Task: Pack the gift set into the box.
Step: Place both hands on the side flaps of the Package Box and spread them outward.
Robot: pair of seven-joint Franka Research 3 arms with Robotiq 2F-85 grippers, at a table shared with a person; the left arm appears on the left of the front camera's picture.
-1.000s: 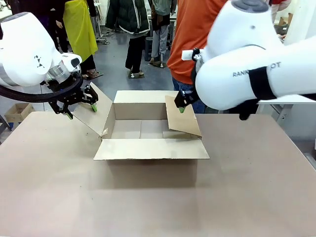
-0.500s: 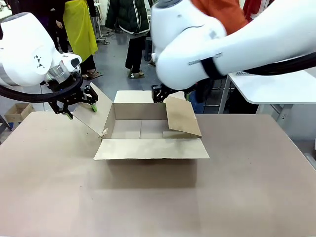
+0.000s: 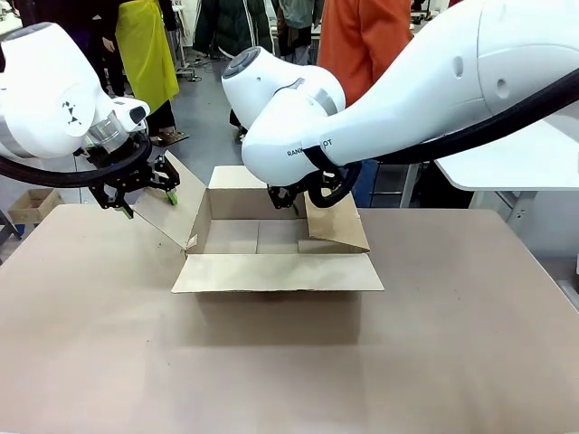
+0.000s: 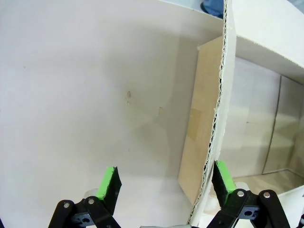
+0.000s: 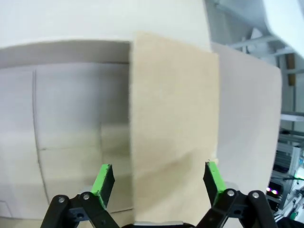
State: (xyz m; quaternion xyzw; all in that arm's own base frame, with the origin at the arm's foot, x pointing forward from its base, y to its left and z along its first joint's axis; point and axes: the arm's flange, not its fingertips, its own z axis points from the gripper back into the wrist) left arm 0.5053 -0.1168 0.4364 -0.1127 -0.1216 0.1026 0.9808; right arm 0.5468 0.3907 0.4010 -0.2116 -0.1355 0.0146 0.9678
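The box (image 3: 271,271) is a brown cardboard carton standing open in the middle of the table, its inside bare. My left gripper (image 3: 149,192) is open and straddles the raised left flap (image 3: 172,217); in the left wrist view the flap's corrugated edge (image 4: 214,133) runs between the fingers of that gripper (image 4: 166,183), close to the right pad. My right gripper (image 3: 288,193) hangs at the top edge of the inward-leaning right flap (image 3: 333,217). It (image 5: 157,178) is open with that flap (image 5: 173,123) between its fingers. The gift set is out of view.
My right arm (image 3: 407,90) stretches from the right across the box's far side. A person in an orange top (image 3: 362,36) stands behind the table. A white table (image 3: 511,163) is at the far right. Bare brown tabletop (image 3: 271,380) lies in front of the box.
The right arm swung left across the back of the box, and its gripper went from the right flap's outer side to its top edge. The left arm held still.
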